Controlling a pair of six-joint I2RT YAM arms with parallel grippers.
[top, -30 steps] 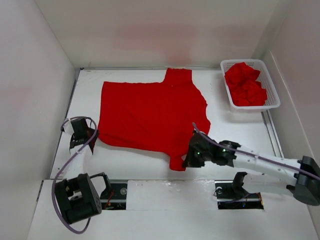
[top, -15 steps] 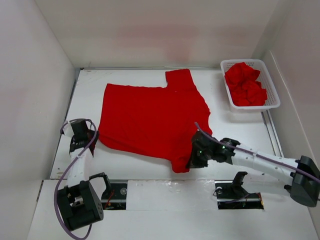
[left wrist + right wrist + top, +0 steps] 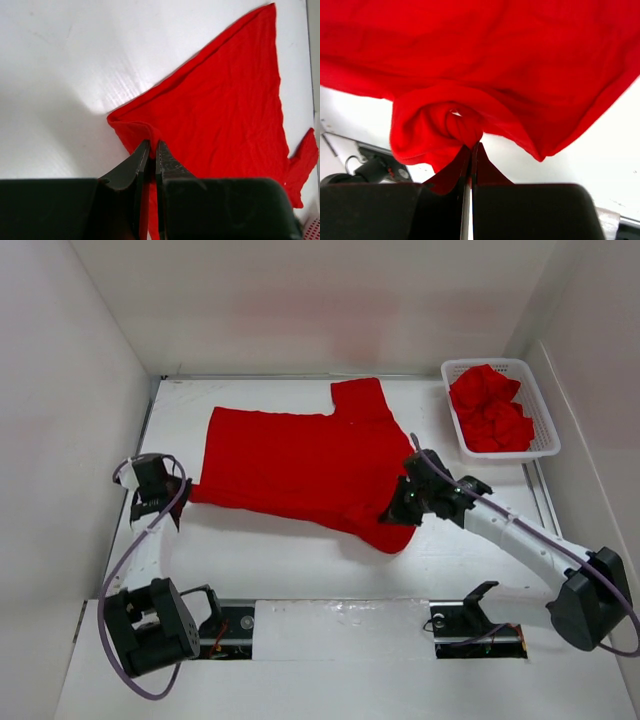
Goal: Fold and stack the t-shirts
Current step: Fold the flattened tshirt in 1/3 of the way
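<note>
**Hand state.** The left hand (image 3: 182, 492) is pressed together on the near hem corner (image 3: 116, 121) of the t-shirt (image 3: 300, 460). In the left wrist view, red cloth sits between its closed fingers. The right hand (image 3: 400, 512) is pinching a bunched wad of the near sleeve, which curls into a roll just ahead of its fingertips in the right wrist view.

**Location.** The t-shirt lies spread on the surface (image 3: 270, 555), between the two arms. More crumpled t-shirts (image 3: 490, 410) fill the basket (image 3: 548, 440) at the far right.

**Procedure.** We judge the step to be a lengthwise fold that carries the near edge toward the far edge.
- We should move both hands at equal height and equal speed.
- We should hold light tension between the hands so that the gripped edge stays straight.
- We should lift only enough to clear the cloth beneath.
- The rolled sleeve may land as a lump, so we should lay it flat before release.

**Orientation.** The hem faces the left wall. The collar end faces right, toward the basket. The long axis therefore runs left to right across the surface, dropping slightly nearer at the right. The far sleeve (image 3: 357, 398) points at the back wall.
</note>
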